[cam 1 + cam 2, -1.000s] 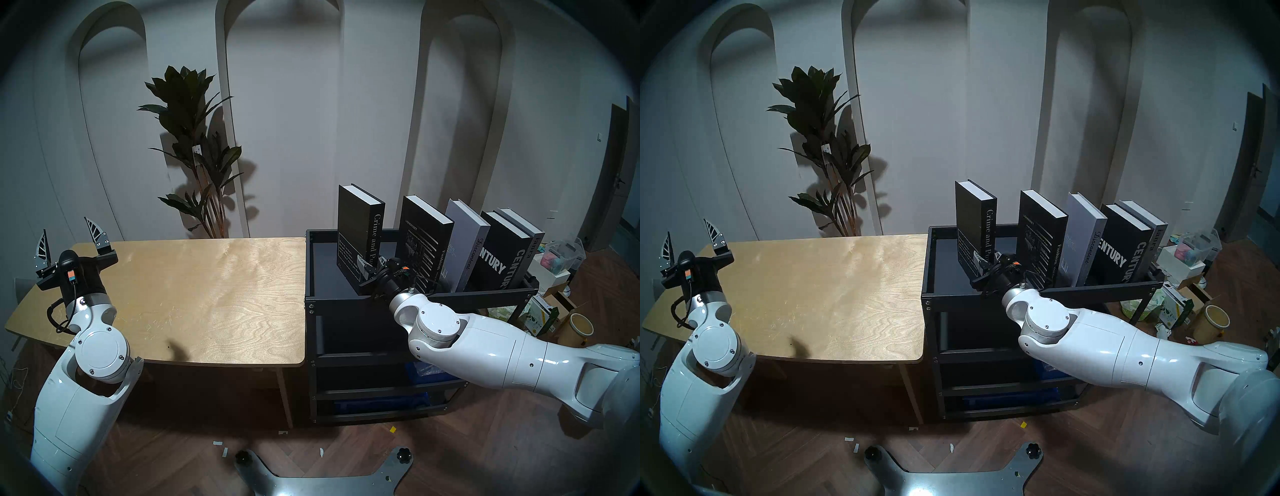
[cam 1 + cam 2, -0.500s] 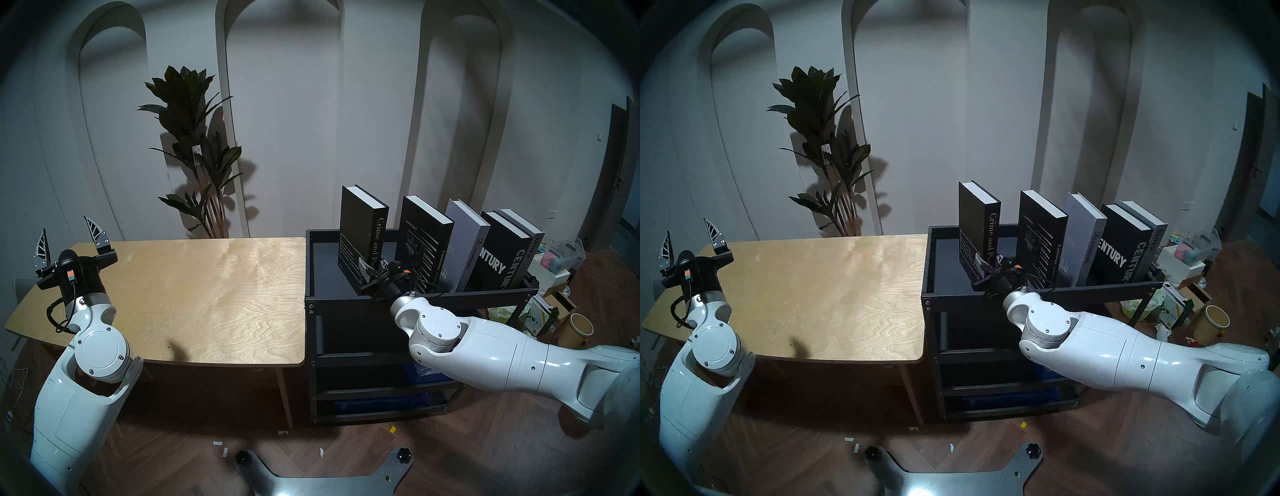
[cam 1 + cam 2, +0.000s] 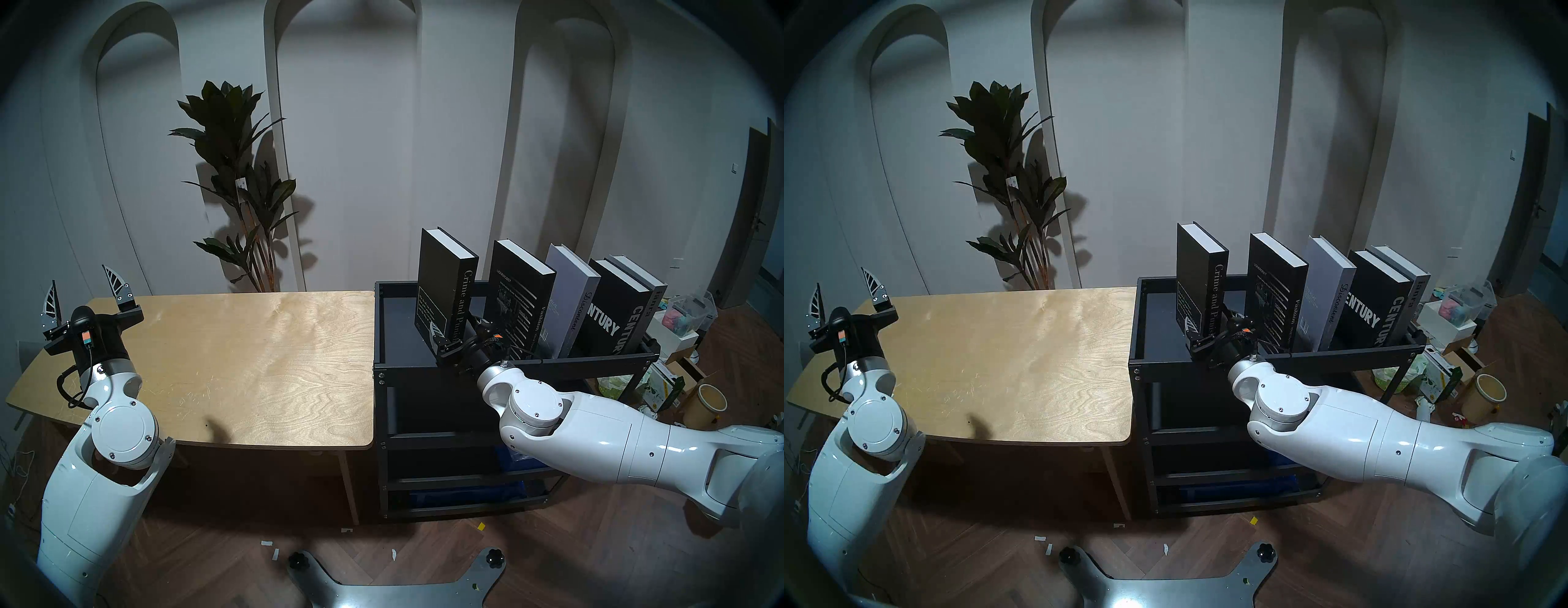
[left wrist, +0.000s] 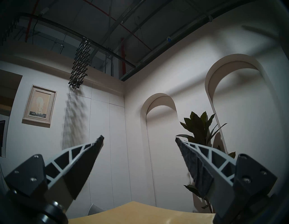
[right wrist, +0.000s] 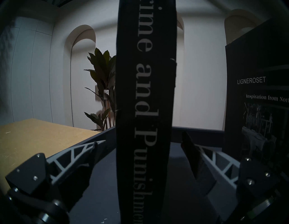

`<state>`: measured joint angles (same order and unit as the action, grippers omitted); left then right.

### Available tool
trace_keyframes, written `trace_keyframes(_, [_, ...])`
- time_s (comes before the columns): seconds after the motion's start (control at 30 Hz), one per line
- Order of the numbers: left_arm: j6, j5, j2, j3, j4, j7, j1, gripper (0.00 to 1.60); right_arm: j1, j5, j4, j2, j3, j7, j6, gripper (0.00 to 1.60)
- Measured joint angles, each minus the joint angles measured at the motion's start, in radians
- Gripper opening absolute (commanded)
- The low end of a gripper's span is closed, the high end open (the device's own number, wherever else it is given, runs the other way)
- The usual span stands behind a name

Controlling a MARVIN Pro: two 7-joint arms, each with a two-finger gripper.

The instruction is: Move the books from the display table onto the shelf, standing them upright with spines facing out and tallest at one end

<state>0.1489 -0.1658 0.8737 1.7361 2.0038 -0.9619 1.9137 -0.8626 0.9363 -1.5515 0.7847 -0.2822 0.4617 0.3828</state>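
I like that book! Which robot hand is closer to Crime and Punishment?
Right. The right hand sits open around Crime and Punishment on the shelf; the left hand is far across the display table.

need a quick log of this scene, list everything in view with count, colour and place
books: five, three black and two grey, upright on the cart's top tray, spines out
cart: one, black metal, right of the table
table: one, light plywood
plant: one, dark green, behind the table
boxes and tub: several, mixed colours, on the floor far right
left tool: open, raised over the table's left end
right tool: open, fingers either side of the Crime and Punishment spine
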Motion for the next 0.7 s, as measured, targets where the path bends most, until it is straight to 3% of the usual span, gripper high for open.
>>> trace_keyframes(0.3, [0.000,0.000,0.000,0.000,0.000,0.000,0.000,1.60,0.007,-0.011,-0.064,-0.025,-0.023,0.035,0.009,1.60])
trace_keyframes(0.7, [0.001,0.000,0.000,0.000,-0.001,0.000,0.000,1.60,0.026,-0.044,-0.243,-0.141,-0.100,0.132,0.052,1.60])
